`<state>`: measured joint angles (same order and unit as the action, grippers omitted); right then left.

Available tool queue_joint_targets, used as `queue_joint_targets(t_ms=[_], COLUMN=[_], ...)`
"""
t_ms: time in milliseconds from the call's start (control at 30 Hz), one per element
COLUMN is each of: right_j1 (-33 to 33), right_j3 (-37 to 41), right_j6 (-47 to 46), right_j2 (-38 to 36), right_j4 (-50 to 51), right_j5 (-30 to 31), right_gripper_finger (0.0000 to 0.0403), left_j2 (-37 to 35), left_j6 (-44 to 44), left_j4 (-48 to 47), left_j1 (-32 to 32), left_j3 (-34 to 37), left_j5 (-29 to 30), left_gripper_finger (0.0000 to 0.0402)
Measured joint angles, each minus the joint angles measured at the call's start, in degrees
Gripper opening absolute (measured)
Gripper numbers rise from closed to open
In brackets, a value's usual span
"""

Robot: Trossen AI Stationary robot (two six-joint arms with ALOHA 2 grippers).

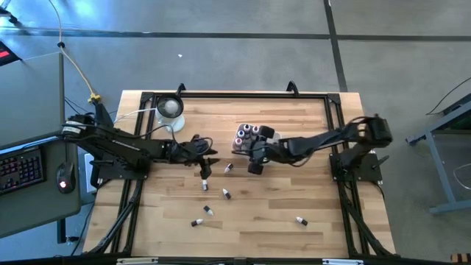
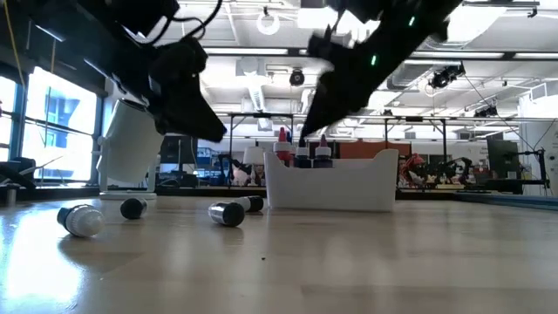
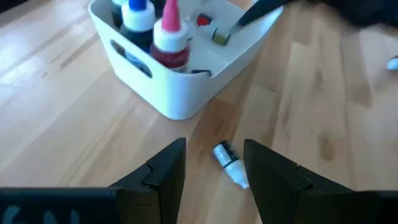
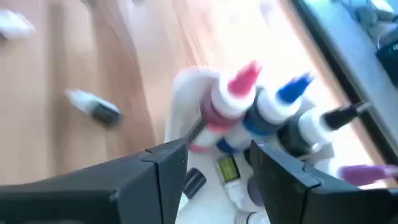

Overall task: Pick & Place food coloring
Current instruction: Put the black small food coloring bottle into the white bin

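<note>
- The white rounded-square plastic tray (image 1: 248, 137) sits near the middle of the light wooden table (image 1: 294, 206), already packed with upright little dropper bottles; a red-capped one (image 3: 169, 37) and a blue-capped one (image 3: 137, 22) stand out.
- Right gripper (image 4: 217, 165) hangs right over the tray's edge, fingers spread apart with nothing between them.
- Left gripper (image 3: 214, 165) is low over the table just beside the tray, fingers also apart, lined up on either side of a small dark bottle with a white cap (image 3: 230, 163) lying flat.
- A few more loose bottles are scattered on the wood nearer the front edge, like one (image 1: 300, 220) off to the right.
- White lamp with a round, dark-rimmed head sits at the back left corner.
</note>
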<state>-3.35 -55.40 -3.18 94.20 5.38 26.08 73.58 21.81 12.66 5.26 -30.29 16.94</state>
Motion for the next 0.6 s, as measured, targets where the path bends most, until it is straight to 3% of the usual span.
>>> queue_joint_targets(t_ms=[100, 267, 600], right_j1=[-2.18, -6.72, -20.43], right_j3=[-0.13, -0.15, -0.04], right_j6=[-2.15, -10.13, -26.22], right_j2=[-5.44, -10.56, -4.99], right_j4=[2.56, 11.05, 18.71], right_j5=[-2.42, -11.69, -21.43], right_gripper_finger=[0.0169, 0.0169, 0.0170], left_j2=[4.39, 12.86, 24.65], left_j6=[1.02, 1.25, 2.73], left_j4=[5.36, 13.43, 13.14], left_j1=[0.02, 0.03, 0.02], left_j3=[-0.02, -0.36, -5.43], left_j5=[-1.17, -1.73, -2.42], left_gripper_finger=[0.0160, 0.0160, 0.0160])
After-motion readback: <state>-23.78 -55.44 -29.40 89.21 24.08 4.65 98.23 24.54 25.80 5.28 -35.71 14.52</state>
